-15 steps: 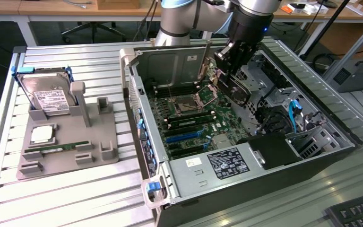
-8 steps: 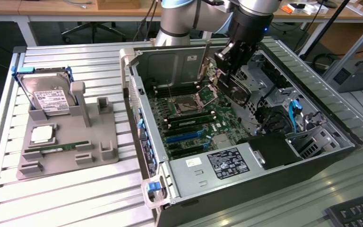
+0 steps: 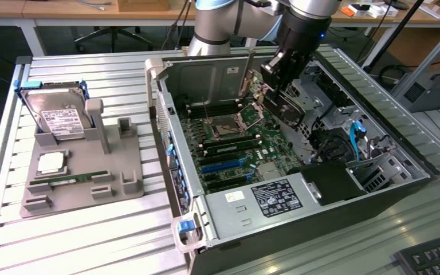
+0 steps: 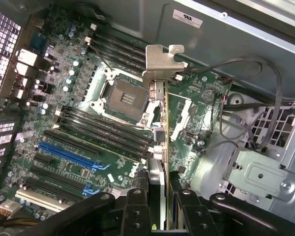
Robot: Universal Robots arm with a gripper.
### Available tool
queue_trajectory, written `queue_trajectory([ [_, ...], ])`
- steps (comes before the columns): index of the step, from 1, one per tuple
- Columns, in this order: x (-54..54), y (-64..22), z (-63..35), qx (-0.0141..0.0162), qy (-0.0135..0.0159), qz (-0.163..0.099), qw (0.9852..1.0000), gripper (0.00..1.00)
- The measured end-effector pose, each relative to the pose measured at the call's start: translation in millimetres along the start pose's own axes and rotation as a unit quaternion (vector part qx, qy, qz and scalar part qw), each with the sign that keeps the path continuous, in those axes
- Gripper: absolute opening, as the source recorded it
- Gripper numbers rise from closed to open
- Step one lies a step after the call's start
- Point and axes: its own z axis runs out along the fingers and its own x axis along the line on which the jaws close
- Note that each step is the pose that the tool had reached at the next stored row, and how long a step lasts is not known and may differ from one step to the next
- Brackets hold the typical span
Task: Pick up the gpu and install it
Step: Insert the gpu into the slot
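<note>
While the claw (image 4: pixel 160 204) pinches the gpu (image 4: pixel 159 147) by its near end, upper middle of the exterior view, any tilt could drive its bracket (image 4: pixel 162 61) into the motherboard (image 4: pixel 78 123) beyond, missing the blue slot (image 4: pixel 69 156).

A table (image 3: pixel 90 69) of ribbed metal slats is seen. Toward its edge at the exterior view's left, a gray moulded holder (image 3: pixel 124 172) is laid flat on the slats. Just beside it, across the middle of the table, an open computer case (image 3: pixel 235 220) is laid on its side, the open face turned upward. At the near corner on the exterior view's right, a black keyboard (image 3: pixel 437 260) is partly shown.
</note>
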Motion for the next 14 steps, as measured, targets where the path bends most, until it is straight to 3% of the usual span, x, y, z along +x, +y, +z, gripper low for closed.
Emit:
queue_trajectory([
  [14, 0.0, 0.0, 0.0, -0.0007, 0.0003, -0.029, 0.9996, 0.27],
])
